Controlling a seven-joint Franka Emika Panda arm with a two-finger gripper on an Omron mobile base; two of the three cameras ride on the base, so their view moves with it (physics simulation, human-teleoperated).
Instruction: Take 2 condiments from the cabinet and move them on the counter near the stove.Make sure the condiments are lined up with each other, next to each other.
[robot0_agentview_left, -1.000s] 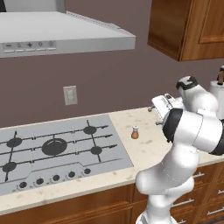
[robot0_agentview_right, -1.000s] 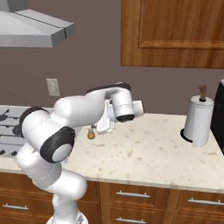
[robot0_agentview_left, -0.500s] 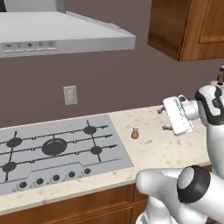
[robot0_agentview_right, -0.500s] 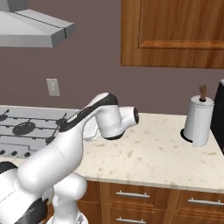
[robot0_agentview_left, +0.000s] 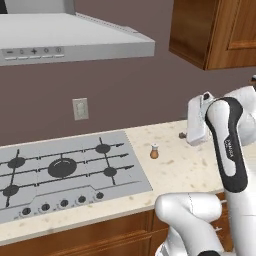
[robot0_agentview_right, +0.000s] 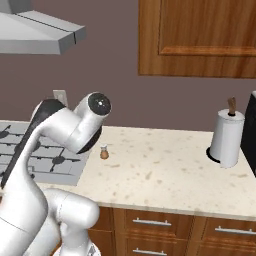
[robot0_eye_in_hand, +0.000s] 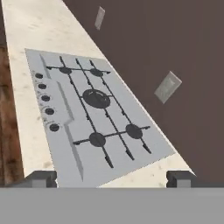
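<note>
The small tan-brown shaker (robot0_agentview_left: 154, 151) (robot0_agentview_right: 104, 152) stands upright on the beige counter (robot0_agentview_left: 200, 170) (robot0_agentview_right: 165, 170), just right of the stove (robot0_agentview_left: 65, 170) (robot0_eye_in_hand: 96, 118). My gripper (robot0_agentview_left: 189, 123) (robot0_eye_in_hand: 111, 178) hovers above the counter to the right of the shaker, apart from it and facing the stove. Its fingertips (robot0_eye_in_hand: 42, 177) stand wide apart, so it is open with nothing between them. The wood cabinet (robot0_agentview_right: 200, 37) (robot0_agentview_left: 215, 30) hangs overhead with its door shut. The white jar is out of view.
A tall white paper towel roll (robot0_agentview_right: 227, 137) stands at the counter's right end, beside a dark appliance edge. The grey range hood (robot0_agentview_left: 75, 42) hangs over the stove. A wall outlet (robot0_agentview_left: 80, 108) sits behind it. My own arm (robot0_agentview_right: 65, 130) blocks part of the right base view.
The arm has swung its elbow down while the hand turned in place above the counter. The shaker has not moved.
</note>
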